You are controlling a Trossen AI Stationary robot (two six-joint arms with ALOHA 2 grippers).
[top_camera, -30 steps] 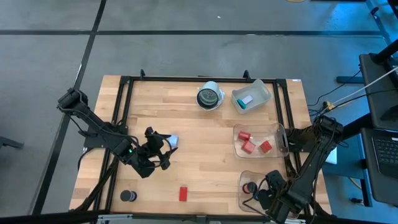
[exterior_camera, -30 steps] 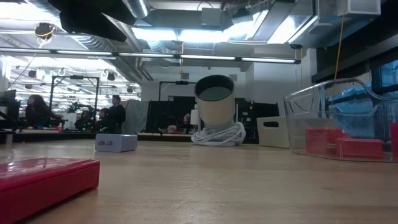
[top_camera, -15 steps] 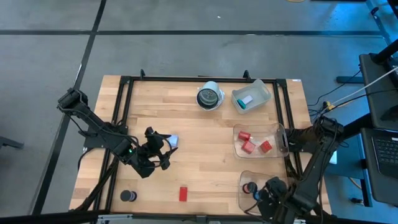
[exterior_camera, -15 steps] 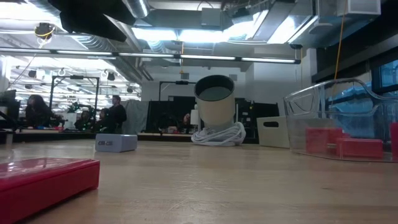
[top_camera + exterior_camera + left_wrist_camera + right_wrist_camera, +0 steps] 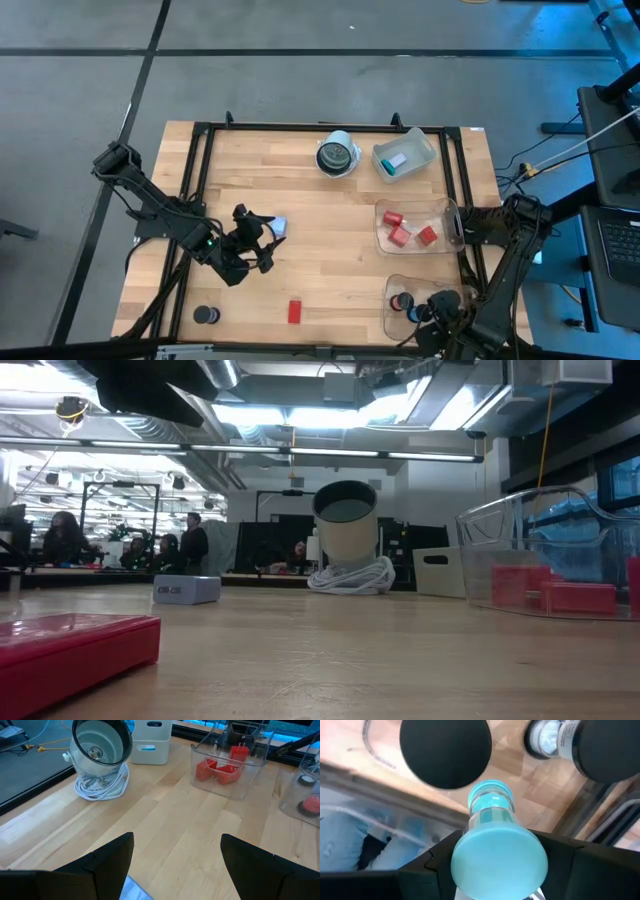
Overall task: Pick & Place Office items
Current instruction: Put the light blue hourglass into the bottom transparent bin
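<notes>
My right gripper (image 5: 425,312) is at the table's near right corner, over the near clear bin (image 5: 392,292), and is shut on the teal round piece (image 5: 492,845). Below it in that bin lie black discs (image 5: 445,750) and a red round piece (image 5: 403,300). My left gripper (image 5: 262,240) is open at the table's left middle, well above the wood. A pale blue-and-white rectangle (image 5: 278,228) lies flat by its fingertips (image 5: 112,857). One red block (image 5: 295,311) and one black disc (image 5: 205,315) lie flat near the near edge. My right gripper pinches the teal round piece between its two fingers (image 5: 422,870), coming from above and pointing down. The fingers are on the sides of its wide round end (image 5: 465,865). Its narrower ribbed end (image 5: 490,795) points down into the bin; whether it touches the floor I cannot tell.
A large round white-and-dark bowl-like thing (image 5: 337,156) with a coiled white cord stands at the far middle. A far-right white bin (image 5: 405,155) holds a teal piece and a white piece. A middle-right bin (image 5: 415,228) holds red blocks. A black frame (image 5: 200,180) runs along the table's edges.
My right arm has shifted a little toward the table's near right corner, its gripper staying over the near bin with the teal piece in it.
</notes>
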